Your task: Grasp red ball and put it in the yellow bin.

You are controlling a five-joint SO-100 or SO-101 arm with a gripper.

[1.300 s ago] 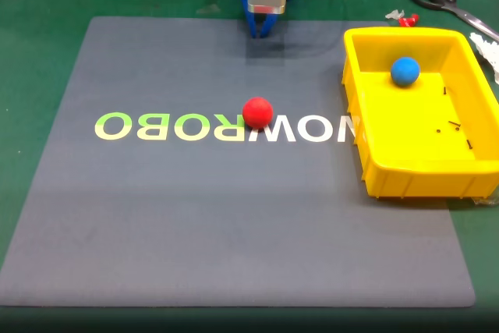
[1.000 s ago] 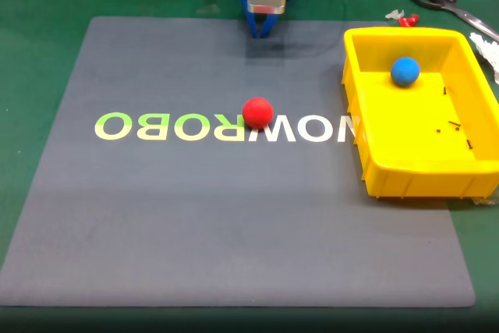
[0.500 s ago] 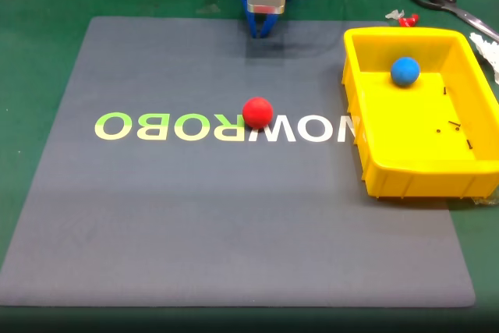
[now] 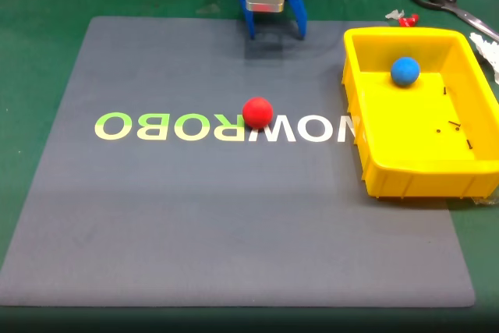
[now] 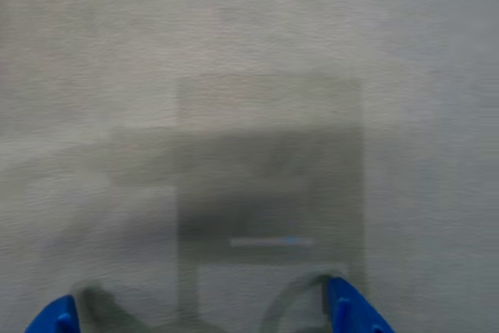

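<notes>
The red ball [image 4: 257, 112] rests on the grey mat [image 4: 156, 216], on the printed lettering near the mat's middle. The yellow bin [image 4: 374, 157] sits at the right of the fixed view, with a blue ball [image 4: 405, 71] inside near its far wall. My blue gripper [image 4: 276, 33] hangs at the mat's far edge, well behind the red ball, with its fingers spread open and nothing between them. In the wrist view two blue fingertips [image 5: 349, 313] frame bare grey mat, and the gripper [image 5: 207, 319] is open there too.
Scissors [image 4: 448, 1] and a small red-and-white clip [image 4: 402, 17] lie on the green table behind the bin. A few small dark specks lie on the bin floor. A black cable runs off behind the arm.
The gripper's fingers have spread apart from shut to open. The balls and the bin have not moved.
</notes>
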